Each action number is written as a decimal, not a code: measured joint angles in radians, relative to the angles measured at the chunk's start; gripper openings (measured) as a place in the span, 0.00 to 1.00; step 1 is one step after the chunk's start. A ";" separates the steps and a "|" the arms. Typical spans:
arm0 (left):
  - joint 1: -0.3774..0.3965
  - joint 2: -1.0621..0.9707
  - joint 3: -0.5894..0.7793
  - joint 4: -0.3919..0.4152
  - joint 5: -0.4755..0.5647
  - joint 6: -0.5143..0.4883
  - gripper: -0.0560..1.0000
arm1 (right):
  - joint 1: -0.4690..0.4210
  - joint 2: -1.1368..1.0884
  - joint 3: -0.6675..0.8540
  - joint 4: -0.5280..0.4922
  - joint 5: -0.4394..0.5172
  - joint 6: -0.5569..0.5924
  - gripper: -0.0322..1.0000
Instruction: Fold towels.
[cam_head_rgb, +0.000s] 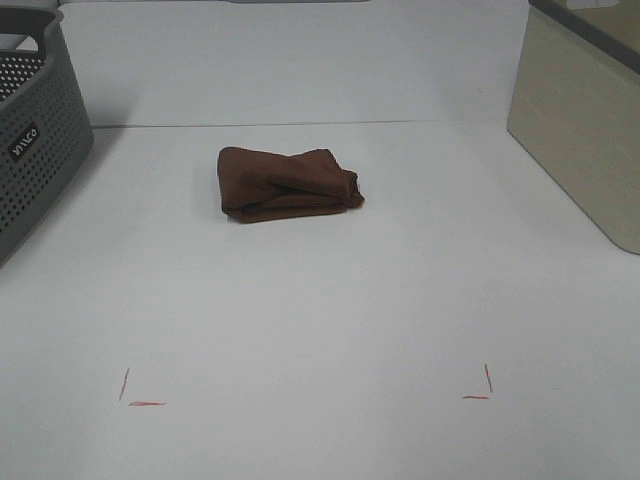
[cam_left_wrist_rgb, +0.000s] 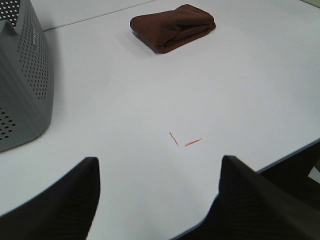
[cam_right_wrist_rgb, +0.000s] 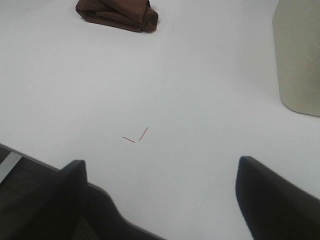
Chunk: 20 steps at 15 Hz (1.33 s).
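1 brown towel (cam_head_rgb: 288, 183) lies bunched, seemingly folded, mid-table (cam_head_rgb: 320, 300); left gripper (cam_left_wrist_rgb: 159, 192) and right gripper (cam_right_wrist_rgb: 160, 192) both gape open, holding nothing

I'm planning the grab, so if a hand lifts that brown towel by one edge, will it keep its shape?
Probably not. The towel lies in soft, rumpled folds, so it would likely droop and unfold. It looks like light cloth, unlikely to roll, and a push would probably bunch it.

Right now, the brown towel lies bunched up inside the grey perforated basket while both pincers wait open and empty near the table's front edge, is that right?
Not quite: the towel lies bunched up on the white table, apart from the grey basket, as the exterior high view shows. The left pincer and right pincer are indeed open and empty.
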 joint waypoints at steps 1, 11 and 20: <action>0.000 0.000 0.000 0.001 0.000 0.001 0.66 | 0.000 0.000 0.000 0.000 0.000 -0.001 0.78; 0.212 -0.001 0.000 -0.002 0.000 0.002 0.66 | -0.197 -0.021 0.000 0.008 -0.002 -0.003 0.78; 0.237 -0.001 0.000 -0.002 0.000 0.004 0.66 | -0.217 -0.055 0.002 0.024 -0.004 -0.003 0.78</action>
